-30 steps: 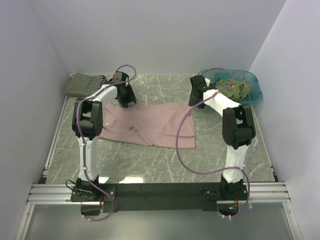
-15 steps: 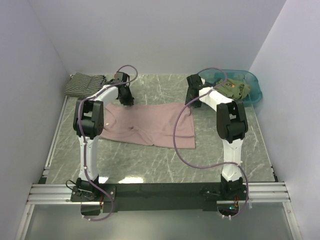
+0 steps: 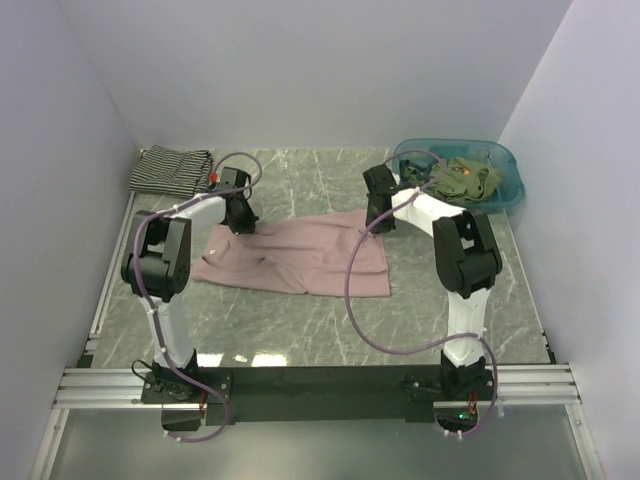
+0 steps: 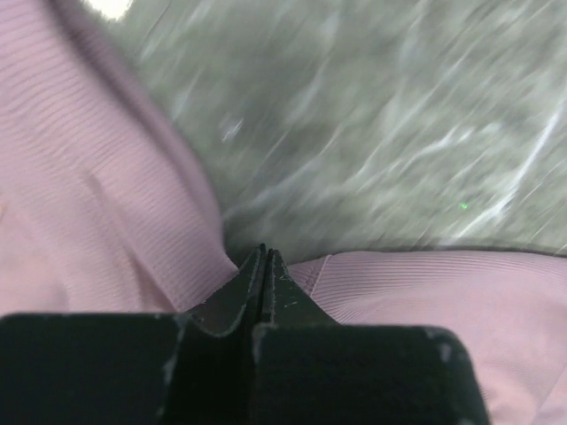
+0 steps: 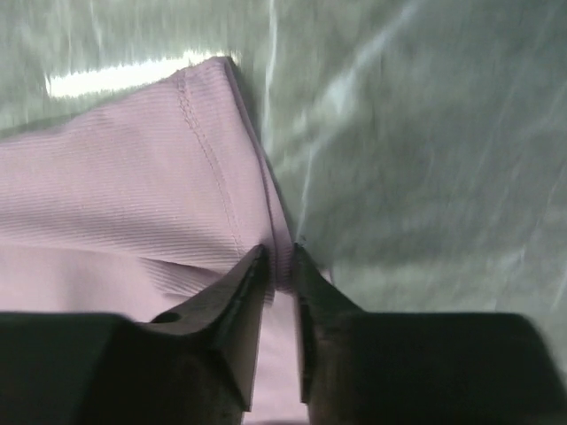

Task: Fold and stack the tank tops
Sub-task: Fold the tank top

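Observation:
The pink tank top [image 3: 300, 255] lies spread on the marble table, its far edge bunched and lifted at both ends. My left gripper [image 3: 243, 222] is at the far left corner. In the left wrist view its jaws [image 4: 264, 252] are shut tight, with pink cloth [image 4: 89, 204] gathered at the tips. My right gripper [image 3: 372, 222] is at the far right corner, and its jaws [image 5: 278, 257] pinch the hemmed pink edge [image 5: 133, 168]. A striped tank top [image 3: 170, 168] lies folded at the far left. Olive tank tops [image 3: 465, 178] are heaped in the basin.
A teal plastic basin [image 3: 510, 190] stands at the far right, close to the right wall. Purple cables loop off both arms over the table. White walls enclose the table on the left, the back and the right.
Both grippers came down onto the pink tank top's far edge and closed on it. The far left corner has been drawn nearer, wrinkling the cloth.

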### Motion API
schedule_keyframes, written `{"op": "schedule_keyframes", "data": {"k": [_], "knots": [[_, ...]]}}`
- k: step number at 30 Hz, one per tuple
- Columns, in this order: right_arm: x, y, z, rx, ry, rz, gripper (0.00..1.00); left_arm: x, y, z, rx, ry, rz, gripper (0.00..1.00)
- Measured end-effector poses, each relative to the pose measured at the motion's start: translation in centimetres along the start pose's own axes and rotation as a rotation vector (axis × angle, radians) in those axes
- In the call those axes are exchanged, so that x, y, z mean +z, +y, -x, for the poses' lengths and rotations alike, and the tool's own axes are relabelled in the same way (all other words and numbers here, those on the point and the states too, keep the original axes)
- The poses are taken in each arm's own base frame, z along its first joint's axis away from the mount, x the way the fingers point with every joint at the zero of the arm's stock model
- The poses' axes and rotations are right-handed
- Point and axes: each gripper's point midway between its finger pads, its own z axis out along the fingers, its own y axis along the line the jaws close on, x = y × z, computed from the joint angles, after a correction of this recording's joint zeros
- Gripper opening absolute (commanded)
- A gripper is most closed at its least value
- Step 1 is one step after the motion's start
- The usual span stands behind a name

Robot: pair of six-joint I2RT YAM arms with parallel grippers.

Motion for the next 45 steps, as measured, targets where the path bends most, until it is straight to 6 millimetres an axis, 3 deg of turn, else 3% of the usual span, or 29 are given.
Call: {"op": "schedule_keyframes", "data": {"k": [3, 6, 10, 14, 21, 23, 25, 27, 30, 33, 37, 39, 41, 43, 45], "knots": [[-1.3, -0.1, -1.3, -0.003, 0.004, 0.008, 0.24, -0.8, 0.9, -1.0, -0.009, 0.009, 0.011, 0.01], [-2.3, -0.5, -1.7, -0.002, -0.002, 0.007, 0.25, -0.8, 0.3, -0.5, -0.005, -0.01, -0.015, 0.03], [-2.5, -1.0, -1.1, 0.014, -0.029, -0.02, 0.35, -0.6, -1.8, 1.5, 0.01, -0.054, -0.083, 0.08], [-2.5, -1.4, -0.6, 0.025, -0.051, -0.046, 0.39, -0.1, -4.8, 4.3, 0.027, -0.122, -0.177, 0.12], [-3.5, -0.9, 2.4, 0.065, -0.126, -0.045, 0.44, 1.4, -7.0, 6.0, 0.046, -0.156, -0.244, 0.1], [-3.6, -0.8, 3.0, 0.078, -0.149, -0.044, 0.48, 1.8, -7.0, 6.2, 0.049, -0.16, -0.246, 0.34], [-3.7, -0.9, 3.1, 0.083, -0.154, -0.049, 0.49, 2.0, -6.8, 6.3, 0.046, -0.157, -0.243, 0.51], [-4.0, -0.8, 3.3, 0.084, -0.161, -0.044, 0.5, 2.0, -6.6, 6.4, 0.036, -0.155, -0.244, 0.61], [-5.1, -0.1, 3.5, 0.082, -0.174, -0.006, 0.5, 1.7, -6.2, 6.9, 0.024, -0.168, -0.243, 0.63], [-7.0, 1.3, 3.5, 0.063, -0.198, 0.042, 0.5, -0.1, -4.9, 6.9, -0.005, -0.183, -0.194, 0.63], [-8.7, 5.2, 2.1, -0.004, -0.207, 0.116, 0.49, -5.6, -3.6, 7.9, -0.092, -0.248, -0.136, 0.59], [-8.2, 6.7, 1.2, -0.036, -0.18, 0.134, 0.48, -9.5, -2.4, 7.5, -0.164, -0.289, -0.131, 0.54], [-7.1, 7.6, 1.2, -0.049, -0.156, 0.128, 0.47, -12.1, -1.0, 6.3, -0.222, -0.307, -0.131, 0.53], [-5.5, 8.1, 2.2, -0.047, -0.146, 0.113, 0.47, -13.3, 0.5, 4.3, -0.275, -0.289, -0.124, 0.5], [-4.1, 8.5, 2.9, -0.043, -0.138, 0.102, 0.45, -12.8, 2.1, 1.8, -0.32, -0.245, -0.104, 0.48]]}}
